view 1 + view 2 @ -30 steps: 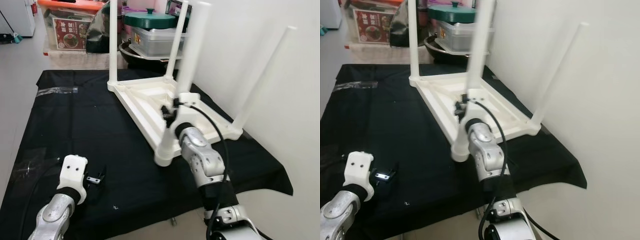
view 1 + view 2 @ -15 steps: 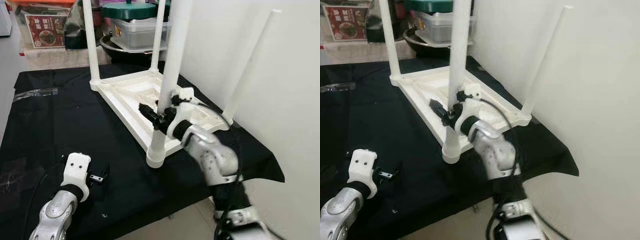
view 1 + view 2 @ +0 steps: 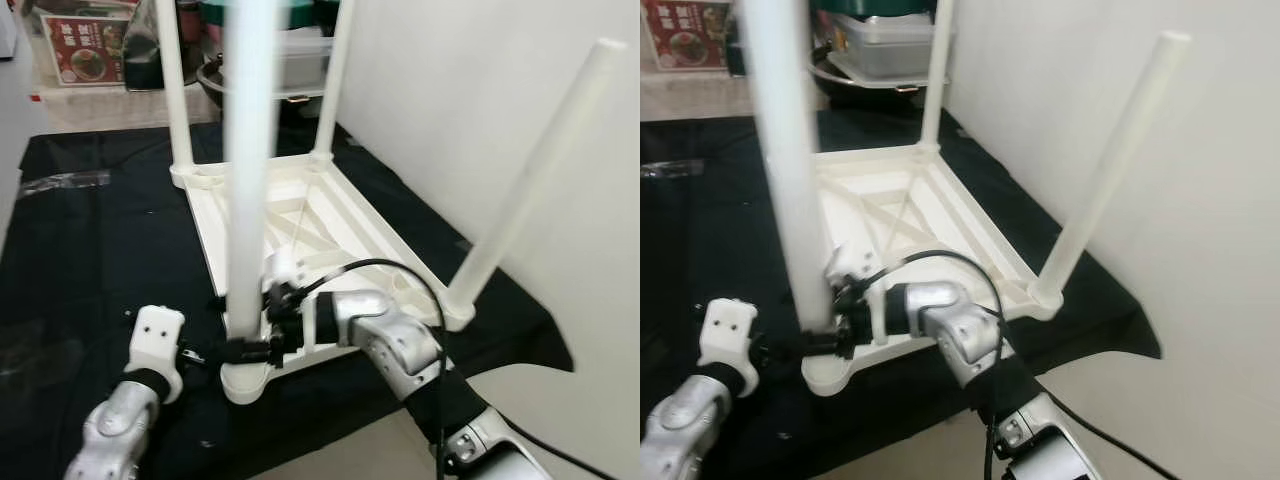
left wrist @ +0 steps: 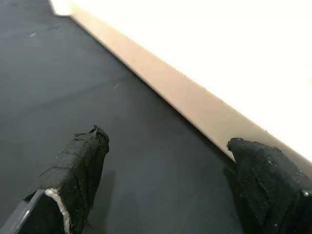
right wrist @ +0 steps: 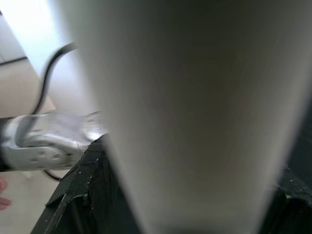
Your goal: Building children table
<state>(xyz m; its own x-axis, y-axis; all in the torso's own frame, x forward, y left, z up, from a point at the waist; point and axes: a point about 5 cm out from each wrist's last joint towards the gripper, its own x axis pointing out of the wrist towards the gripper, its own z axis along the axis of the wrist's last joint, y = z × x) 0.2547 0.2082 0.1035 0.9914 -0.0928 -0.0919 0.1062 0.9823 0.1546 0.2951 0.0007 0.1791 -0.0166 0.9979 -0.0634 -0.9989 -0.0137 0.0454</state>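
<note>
A white children's table (image 3: 300,215) lies upside down on a black cloth (image 3: 90,240), its legs pointing up. The near leg (image 3: 248,180) stands in its corner socket (image 3: 243,380). My right gripper (image 3: 247,350) reaches across to the base of this leg. In the right wrist view the leg (image 5: 195,122) sits between the two black fingers (image 5: 83,195), so the gripper is shut on it. My left gripper (image 4: 165,180) rests open just above the cloth, beside the table's pale edge (image 4: 195,107), to the left of the near leg.
A white wall (image 3: 480,90) runs close along the right, next to the far right leg (image 3: 535,170). Behind the cloth stand plastic boxes and a pot (image 3: 290,60). The cloth's front edge (image 3: 520,360) drops to bare floor.
The camera has shifted and the view is closer. My right gripper has gone at about the same height to the base of the near leg and around to the left. The left arm has hardly moved.
</note>
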